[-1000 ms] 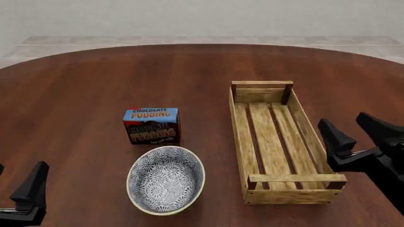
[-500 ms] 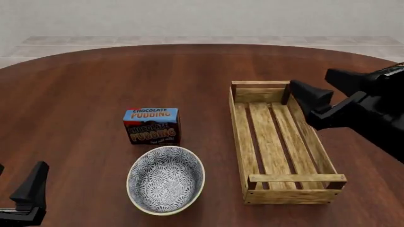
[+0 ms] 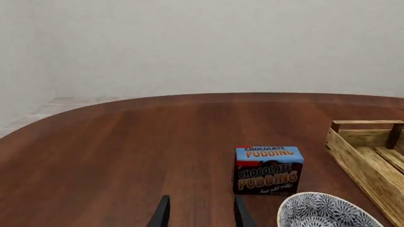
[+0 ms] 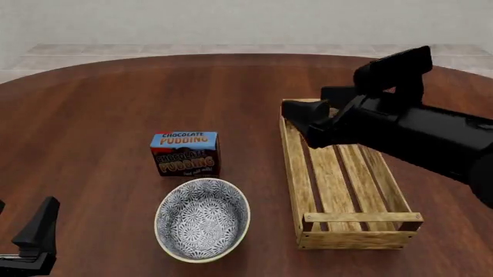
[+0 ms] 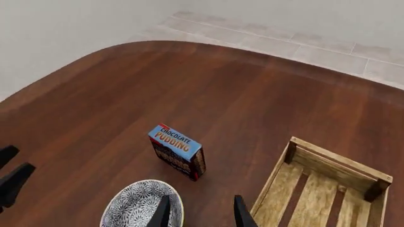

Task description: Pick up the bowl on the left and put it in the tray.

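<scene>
On the brown table (image 4: 100, 104) the right gripper (image 4: 308, 115), fingers apart and empty, hangs above the tray (image 4: 368, 173); bowl (image 4: 202, 219) lies ahead, and descending carelessly may hit the rim

A bare simulated room, no particular trade: a round dark-wood surface (image 4: 115, 104), plain pale wall (image 3: 208, 42) and tiled floor (image 5: 315, 45) beyond it.
</scene>
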### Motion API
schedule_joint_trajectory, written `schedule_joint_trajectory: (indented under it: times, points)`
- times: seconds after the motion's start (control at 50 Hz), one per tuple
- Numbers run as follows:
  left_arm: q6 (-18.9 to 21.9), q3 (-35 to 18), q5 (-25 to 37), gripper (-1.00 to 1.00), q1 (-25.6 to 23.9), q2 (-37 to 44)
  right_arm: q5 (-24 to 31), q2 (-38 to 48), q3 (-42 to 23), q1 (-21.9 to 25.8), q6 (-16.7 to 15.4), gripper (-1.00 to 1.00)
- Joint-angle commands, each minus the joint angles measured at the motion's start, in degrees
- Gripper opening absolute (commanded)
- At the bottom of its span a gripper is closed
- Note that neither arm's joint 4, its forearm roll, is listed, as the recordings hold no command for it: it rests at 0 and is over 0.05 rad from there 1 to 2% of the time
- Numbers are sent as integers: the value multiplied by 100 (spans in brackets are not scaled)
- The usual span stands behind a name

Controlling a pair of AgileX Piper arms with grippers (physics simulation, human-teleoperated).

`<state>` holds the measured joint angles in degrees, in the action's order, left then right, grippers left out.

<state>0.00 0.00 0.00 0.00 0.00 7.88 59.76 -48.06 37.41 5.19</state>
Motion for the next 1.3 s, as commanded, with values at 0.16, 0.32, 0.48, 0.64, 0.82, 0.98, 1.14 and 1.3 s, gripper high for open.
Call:
schedule_joint_trajectory:
  times: [0.16, 0.32, 0.48, 0.64, 0.82, 0.98, 1.14, 1.3]
  points:
    - [0, 0, 0, 100, 0, 0, -182, 1060, -379, 309, 342, 100]
    - [0, 0, 0, 100, 0, 0, -507, 1680, -460, 36, 365, 100]
    - [0, 0, 0, 100, 0, 0, -591, 2112, -570, 75, 485, 100]
    - [0, 0, 0, 100, 0, 0, -685, 2511, -619, 202, 621, 100]
    - [0, 0, 0, 100, 0, 0, -806, 2833, -632, 292, 698, 100]
    - [0, 0, 0, 100, 0, 0, -993, 3187, -627, 284, 798, 100]
    - [0, 0, 0, 100, 0, 0, -1107, 3565, -672, 391, 855, 100]
    - [0, 0, 0, 100, 0, 0, -1185, 3714, -630, 573, 918, 100]
